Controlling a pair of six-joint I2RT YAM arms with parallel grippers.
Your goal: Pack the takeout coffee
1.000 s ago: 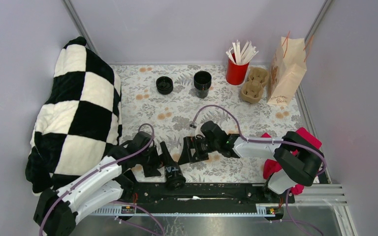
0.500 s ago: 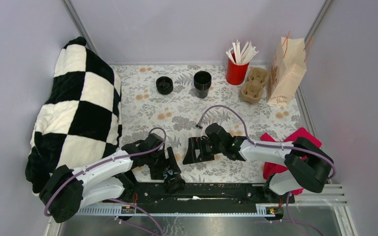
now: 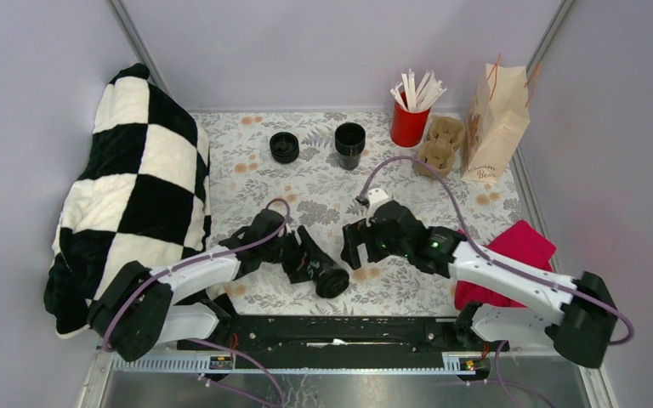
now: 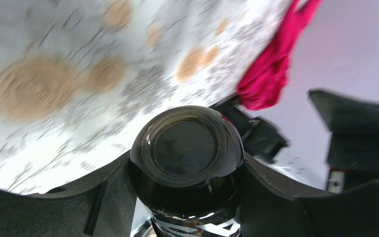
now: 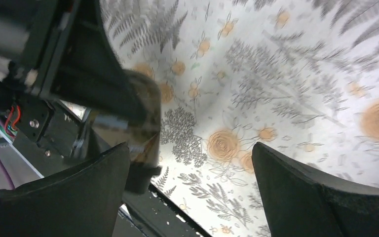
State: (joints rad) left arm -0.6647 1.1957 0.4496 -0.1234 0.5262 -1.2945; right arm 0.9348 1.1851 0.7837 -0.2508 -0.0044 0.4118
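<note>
takeout coffee: small black cup with white lettering on its side, off upright with its wider round end toward the near right, over the near middle of the floral tablecloth; whether it touches the cloth cannot be told.
left gripper: jaws clamped on the cup; in the left wrist view the black fingers hug both sides of the glossy cup, whose round end faces the camera.
right gripper: jaws wide apart with nothing between them, just right of the cup and apart from it.
right wrist view: both fingers spread over the flower print, with the left gripper and a blurred dark cup at upper left.
open black cup: upright at the back of the cloth, near the middle.
low black round piece: left of that cup, apart from it; lid or short cup, cannot tell.
red cup: holds white sticks, back right.
pulp cup carrier: just right of the red cup.
paper bag: upright at the back right corner, beside the carrier.
red cloth: crumpled at the right edge, partly under the right arm.
checkered blanket: black and white, heaped along the left side.
</note>
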